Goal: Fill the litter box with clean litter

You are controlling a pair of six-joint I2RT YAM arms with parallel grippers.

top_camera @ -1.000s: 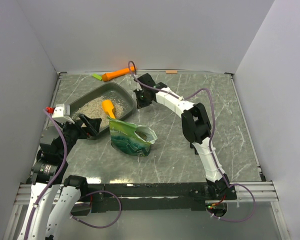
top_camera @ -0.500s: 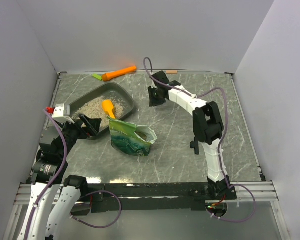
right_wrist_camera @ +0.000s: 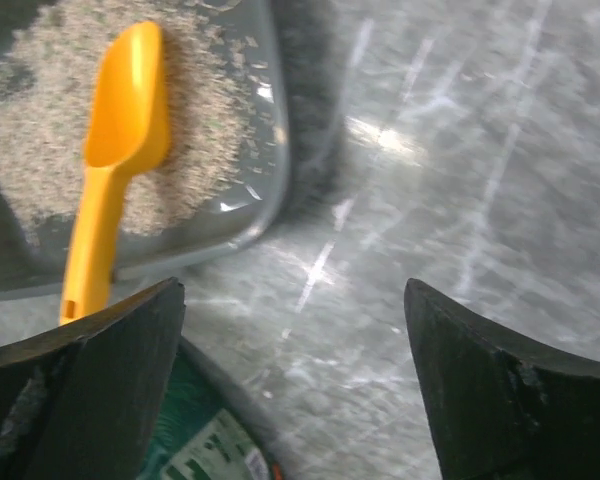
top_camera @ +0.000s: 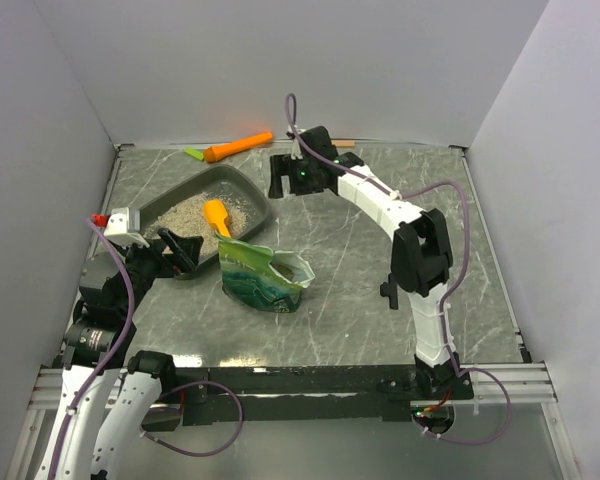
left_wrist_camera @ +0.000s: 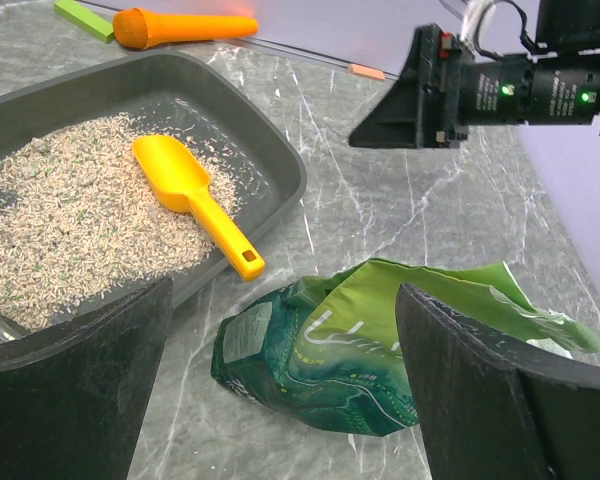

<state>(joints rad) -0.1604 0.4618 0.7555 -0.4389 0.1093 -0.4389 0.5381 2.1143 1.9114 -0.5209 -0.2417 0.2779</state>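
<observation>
The dark grey litter box point(top_camera: 252, 190) lies at the back left, with beige clean litter point(top_camera: 183, 214) spread over its floor. A small orange scoop point(top_camera: 217, 217) rests in it, its handle over the near rim. In the left wrist view the litter box point(left_wrist_camera: 280, 165), clean litter point(left_wrist_camera: 70, 220) and scoop point(left_wrist_camera: 190, 190) show too. A crumpled green bag point(top_camera: 265, 275) lies just in front of the box. My right gripper point(top_camera: 277, 178) hovers open by the box's right corner, holding nothing. My left gripper point(top_camera: 183, 250) stands open near the box's front edge, empty.
An orange carrot-shaped toy point(top_camera: 238, 146) and a green strip point(top_camera: 194, 154) lie by the back wall. White walls close in the marbled table point(top_camera: 360, 280) on three sides. From the right wrist I see the box wall point(right_wrist_camera: 270, 170), scoop point(right_wrist_camera: 120, 130) and bag point(right_wrist_camera: 200, 440).
My right gripper went from shut to wide open. It swung right, away from the box, then back left to the box's right corner. The left arm has not moved.
</observation>
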